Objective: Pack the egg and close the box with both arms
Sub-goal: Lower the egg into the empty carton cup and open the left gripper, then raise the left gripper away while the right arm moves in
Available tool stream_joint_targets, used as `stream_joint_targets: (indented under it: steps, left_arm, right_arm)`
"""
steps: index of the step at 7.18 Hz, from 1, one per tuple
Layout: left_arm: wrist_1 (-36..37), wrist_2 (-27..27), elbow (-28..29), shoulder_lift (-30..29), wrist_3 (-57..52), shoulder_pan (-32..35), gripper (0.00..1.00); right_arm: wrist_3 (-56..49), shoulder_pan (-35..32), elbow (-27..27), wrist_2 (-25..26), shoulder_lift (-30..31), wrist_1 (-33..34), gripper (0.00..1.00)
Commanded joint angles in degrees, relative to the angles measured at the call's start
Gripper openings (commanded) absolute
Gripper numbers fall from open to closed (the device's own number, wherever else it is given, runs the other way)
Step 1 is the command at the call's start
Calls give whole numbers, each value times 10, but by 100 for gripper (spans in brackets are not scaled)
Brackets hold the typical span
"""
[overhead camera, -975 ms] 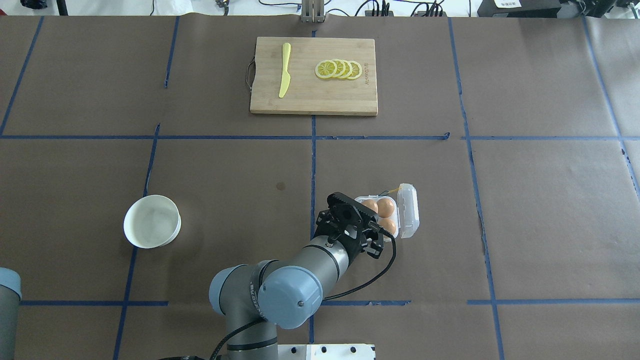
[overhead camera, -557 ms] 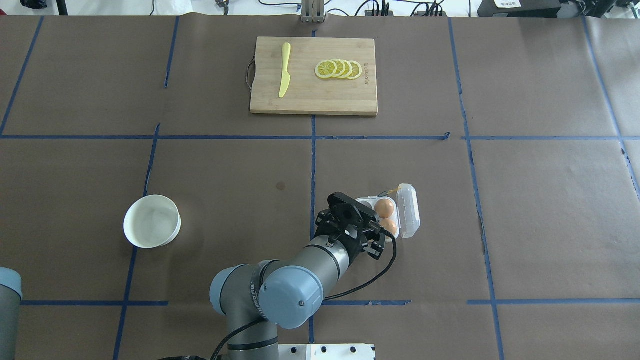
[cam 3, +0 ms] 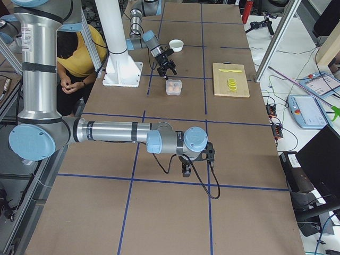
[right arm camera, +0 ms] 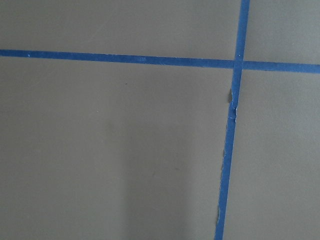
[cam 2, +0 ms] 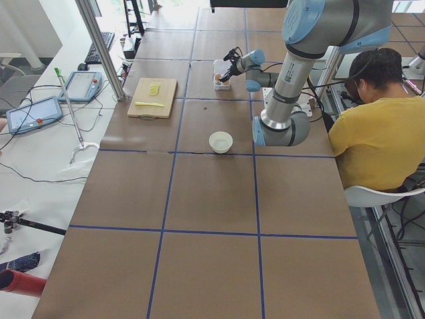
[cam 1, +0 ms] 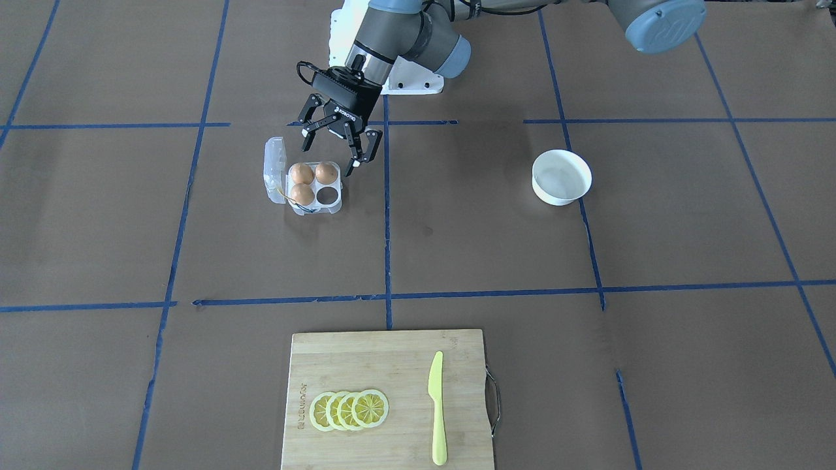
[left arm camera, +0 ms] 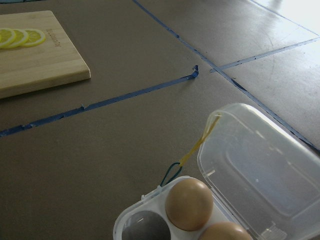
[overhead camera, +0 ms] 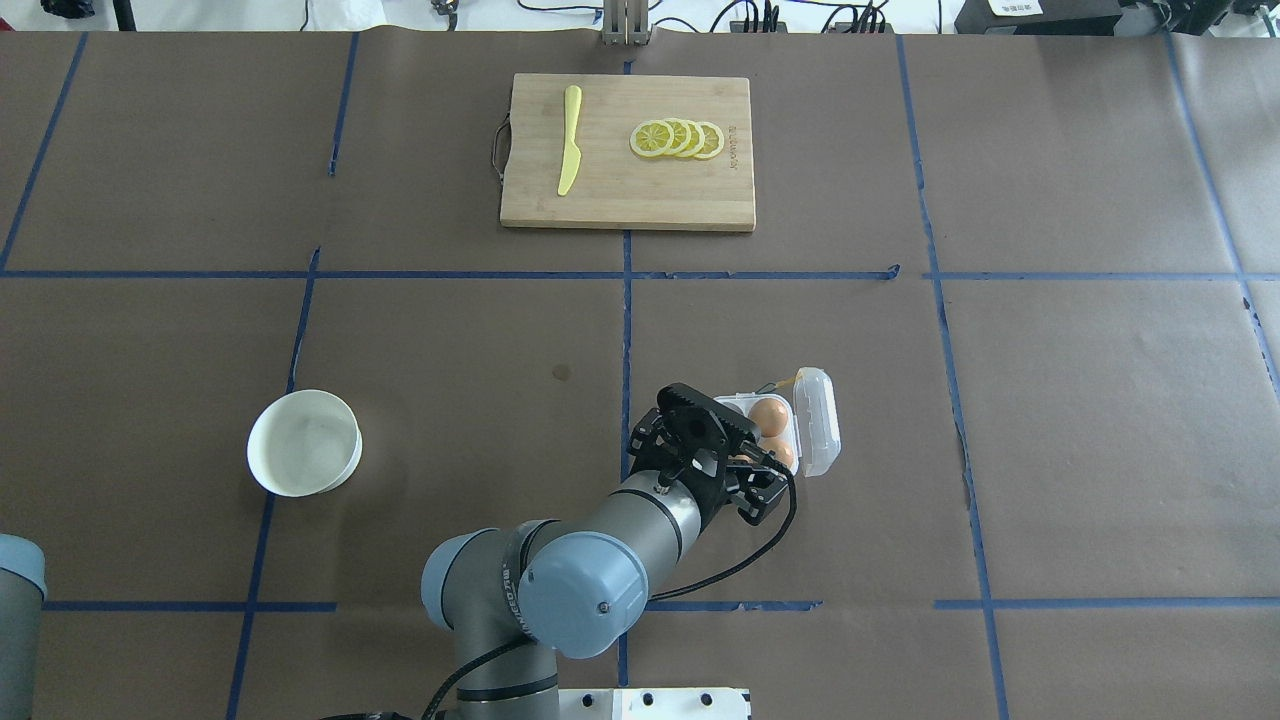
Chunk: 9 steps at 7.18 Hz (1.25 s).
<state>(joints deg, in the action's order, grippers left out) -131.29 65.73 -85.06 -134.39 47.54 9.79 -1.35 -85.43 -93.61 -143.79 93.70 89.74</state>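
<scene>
The clear box [cam 1: 313, 207] lies on the table with its lid [cam 1: 275, 166] open and swung to the side. Three orange-brown eggs fill three cups [cam 1: 301, 173] [cam 1: 326, 173] [cam 1: 302, 194]; the fourth cup [cam 1: 328, 194] is empty. My left gripper [cam 1: 332, 158] hangs open and empty just above the box's near edge, over the egg nearest it. The left wrist view shows an egg [left arm camera: 189, 203], the lid [left arm camera: 260, 170] and the yellowish band [left arm camera: 200, 142]. My right gripper [cam 3: 184, 169] hovers over bare table far from the box; it is open and empty.
A white bowl [cam 1: 562, 176] stands on my left side of the table. A wooden cutting board [cam 1: 388, 365] with lemon slices [cam 1: 349, 409] and a yellow knife [cam 1: 437, 408] lies at the far edge. A person in a yellow shirt [cam 2: 375, 126] sits beside the robot.
My left gripper has barely moved over the box. The egg that showed at its far finger a second ago is now hidden beneath it in the overhead view.
</scene>
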Motion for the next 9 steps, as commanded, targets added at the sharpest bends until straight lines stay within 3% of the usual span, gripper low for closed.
stream_joint_targets:
  steps: [1,2,4,5,8,9]
  left_arm:
    - [2,5,-24,7,1,24,100]
    - [0,11,-43,27,0,44,100]
    - [9,110,-56,57,2,117,100]
    - [9,139,-57,79,2,137,100]
    - [10,269,-67,158,6,229,100]
    - [10,318,-74,191,6,263,100]
  right_arm:
    - [0,0,0,0,-3,0,100]
    - [1,0,-4,0,-4,-1,100]
    - [4,16,-16,1,-6,-9,100]
    - [34,28,-17,1,-6,-49,100]
    - [303,124,-16,13,0,-278,100]
    - [383,169,-17,54,1,-349,100]
